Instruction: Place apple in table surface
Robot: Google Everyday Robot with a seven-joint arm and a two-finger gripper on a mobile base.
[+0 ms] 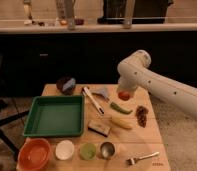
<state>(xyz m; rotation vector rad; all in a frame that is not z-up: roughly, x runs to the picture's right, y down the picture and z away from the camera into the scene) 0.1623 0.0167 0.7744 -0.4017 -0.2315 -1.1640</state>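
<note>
Dark cabinets and a pale counter run behind the light wooden table surface (142,137), over whose far right part the white arm reaches in from the right. The gripper (124,90) hangs at the arm's end with the apple (124,95) right at its tip; it grips the fruit, but whether the apple touches the wood cannot be told.

Just nearer the camera than the gripper lies a green pod (121,107). Just left of it in the view are a grey scoop (102,93) and a white utensil (93,100). Nearer and to the right of it sits a dark grape cluster (141,115). Further toward the camera lie a yellow piece (121,123) and a dark block (99,128). Well left of the gripper sits the green tray (54,116). Farthest from it, along the near edge, stand an orange bowl (34,153), three small cups (87,150) and a fork (142,158).
</note>
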